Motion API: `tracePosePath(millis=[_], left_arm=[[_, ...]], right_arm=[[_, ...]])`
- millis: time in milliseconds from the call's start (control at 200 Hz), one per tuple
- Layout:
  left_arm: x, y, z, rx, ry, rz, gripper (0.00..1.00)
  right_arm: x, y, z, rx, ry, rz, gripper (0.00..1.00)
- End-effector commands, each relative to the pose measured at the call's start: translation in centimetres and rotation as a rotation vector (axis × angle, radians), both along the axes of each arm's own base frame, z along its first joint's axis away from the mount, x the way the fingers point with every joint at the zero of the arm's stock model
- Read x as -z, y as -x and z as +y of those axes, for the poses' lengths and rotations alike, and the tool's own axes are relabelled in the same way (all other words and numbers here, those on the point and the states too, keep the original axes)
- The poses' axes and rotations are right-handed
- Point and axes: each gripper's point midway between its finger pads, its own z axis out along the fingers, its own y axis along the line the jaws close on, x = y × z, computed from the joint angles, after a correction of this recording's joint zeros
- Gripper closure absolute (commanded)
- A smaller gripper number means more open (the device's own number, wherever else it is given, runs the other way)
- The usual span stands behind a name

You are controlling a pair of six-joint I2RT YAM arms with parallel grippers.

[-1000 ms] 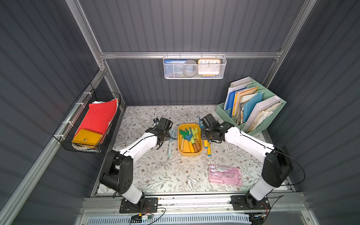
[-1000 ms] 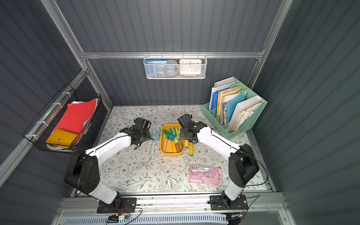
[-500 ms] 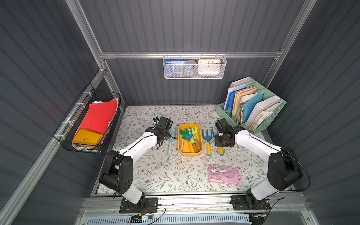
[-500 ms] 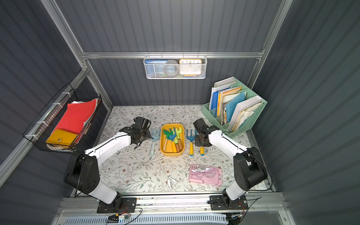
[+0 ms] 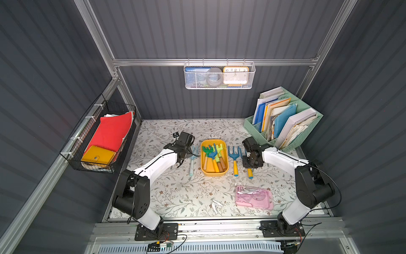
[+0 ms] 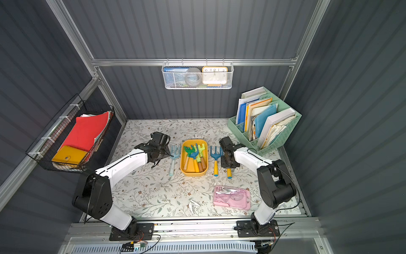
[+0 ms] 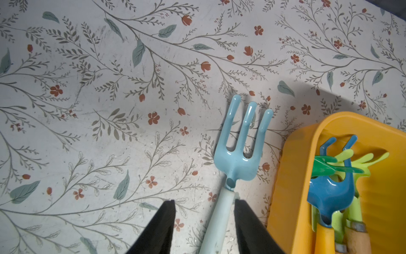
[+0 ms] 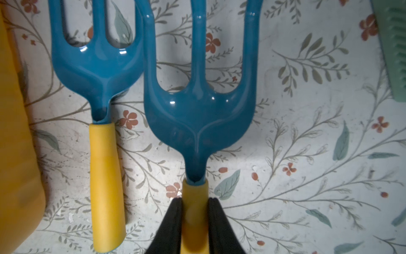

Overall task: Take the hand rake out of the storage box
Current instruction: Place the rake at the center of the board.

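Right arm has swung right, away from the box (image 5: 214, 174). The right gripper (image 8: 194, 202) is now clamped on the yellow handle of the rake (image 8: 197, 110), which is out of the box and low over the table (image 5: 175, 193), just right of another blue fork (image 8: 96, 66). The rake looks closer to the wrist camera than that fork, so it's probably not down yet. Lower it flat, part the jaws, lift straight up, don't nudge the neighbour. Left gripper (image 7: 204, 202) has its jaws apart, straddling a pale fork (image 7: 239, 154) left of the box.
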Motion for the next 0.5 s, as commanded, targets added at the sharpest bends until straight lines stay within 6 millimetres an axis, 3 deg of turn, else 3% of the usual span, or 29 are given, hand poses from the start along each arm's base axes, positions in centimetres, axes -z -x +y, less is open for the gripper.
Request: tracePosePath(millis=[0, 495], left_arm=[[-0.9, -0.4, 0.5, -0.009, -0.017, -0.008, 0.51], [-1.1, -0.6, 0.3, -0.005, -0.018, -0.006, 0.51]], right_arm=[[-0.2, -0.2, -0.2, 0.022, -0.029, -0.015, 0.97], [1.2, -0.9, 0.4, 0.033, -0.085, 0.010, 0.96]])
